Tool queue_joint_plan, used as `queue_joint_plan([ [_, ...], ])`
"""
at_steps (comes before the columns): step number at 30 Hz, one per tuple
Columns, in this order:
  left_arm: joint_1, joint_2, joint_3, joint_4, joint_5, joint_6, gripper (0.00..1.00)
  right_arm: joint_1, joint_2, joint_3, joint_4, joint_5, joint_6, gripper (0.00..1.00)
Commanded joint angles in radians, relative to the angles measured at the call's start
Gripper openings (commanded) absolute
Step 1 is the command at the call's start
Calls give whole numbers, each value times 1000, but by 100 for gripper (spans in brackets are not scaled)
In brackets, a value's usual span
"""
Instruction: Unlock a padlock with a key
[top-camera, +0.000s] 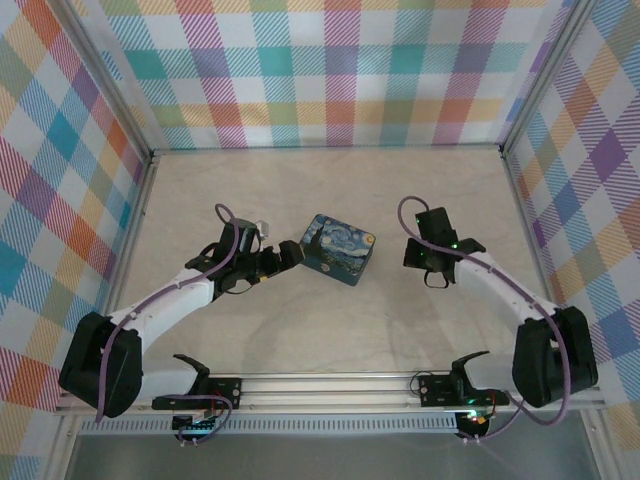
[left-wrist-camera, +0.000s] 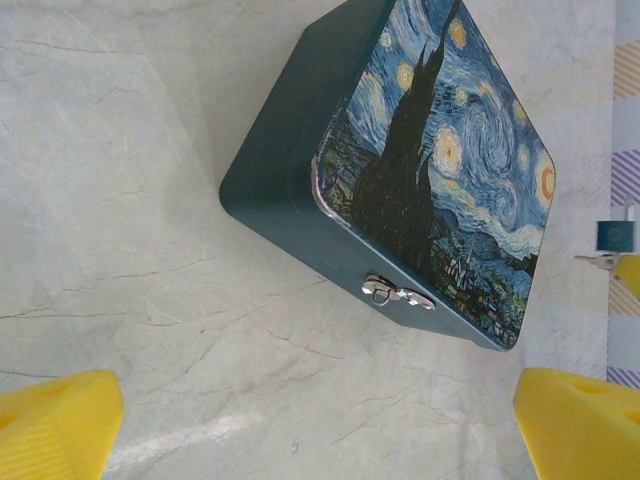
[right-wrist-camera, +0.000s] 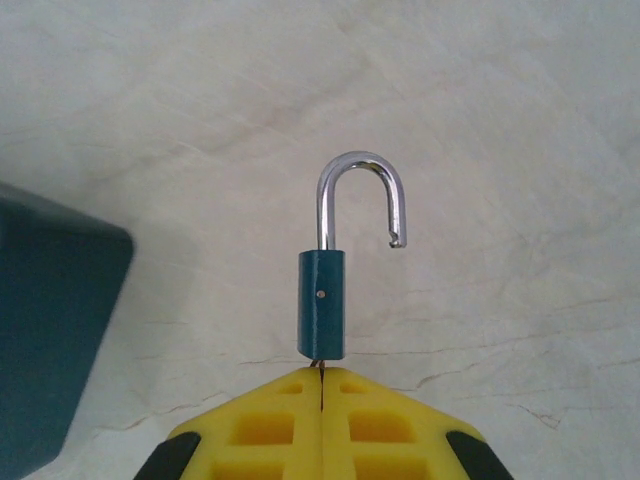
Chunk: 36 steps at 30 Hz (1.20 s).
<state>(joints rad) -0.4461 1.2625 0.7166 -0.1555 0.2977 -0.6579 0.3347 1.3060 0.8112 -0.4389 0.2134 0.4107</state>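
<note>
**Padlock and key, right hand.** The padlock (right-wrist-camera: 322, 317), blue-bodied, sits just past the tips of my right gripper (right-wrist-camera: 322, 385). It lies right of the painted tin (top-camera: 340, 248) and apart from it. Its steel shackle (right-wrist-camera: 360, 175) is raised, with the free end clear of the body, so I judge the lock open. The key (right-wrist-camera: 318, 368) shows as a thin pale sliver between the lock's underside and my fingertips. My right fingers are pressed together on it, so I hold the lock by the key alone. The lock does not touch the surface.

**Left hand.** My left gripper (left-wrist-camera: 320, 420) is spread wide and holds nothing. It faces the tin's near-left side, where a small metal clasp (left-wrist-camera: 395, 293) sits.

**Hazards.**
- The grip is on a very small sliver, so a jolt could twist the key between the pads.
- The lock could slide off the key.
- Pressing the shackle against the table or the tin could snap it shut again.

**Setting.** The table (right-wrist-camera: 500, 120) is pale, marble-patterned and smooth. Plaid walls (top-camera: 330, 70) in pastel colours enclose it on the left, far and right sides.
</note>
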Motion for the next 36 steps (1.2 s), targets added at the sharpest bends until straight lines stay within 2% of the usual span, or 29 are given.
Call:
queue_joint_plan([
  [1, 17, -10, -9, -3, -17, 0, 100, -24, 58, 11, 12, -81, 60, 0],
  [10, 17, -15, -23, -3, -28, -4, 100, -53, 205, 36, 53, -97, 110, 0],
  [16, 17, -21, -25, -7, -37, -7, 100, -61, 219, 37, 62, -102, 121, 8],
  [17, 17, -21, -23, -9, -40, -8, 100, -62, 221, 40, 55, -101, 123, 11],
  [21, 17, -29, -17, -22, -51, -9, 100, -66, 194, 56, 24, -93, 125, 34],
  [25, 17, -54, -9, -58, -92, -12, 100, -66, 121, 55, -5, -79, 119, 48],
  [26, 18, -60, 0, -79, -114, -9, 100, -67, 96, 52, -10, -71, 116, 56],
  [27, 18, -68, 9, -98, -139, -5, 100, -66, 70, 51, -12, -69, 108, 96],
  [28, 19, -74, 19, -114, -166, -3, 100, -66, 47, 47, -5, -69, 94, 100],
  [32, 26, -81, 96, -248, -340, 19, 100, -66, -40, 33, 25, -22, 73, 100],
  [36, 35, -53, 178, -288, -555, 84, 100, -67, -98, 25, 76, 106, 73, 100],
])
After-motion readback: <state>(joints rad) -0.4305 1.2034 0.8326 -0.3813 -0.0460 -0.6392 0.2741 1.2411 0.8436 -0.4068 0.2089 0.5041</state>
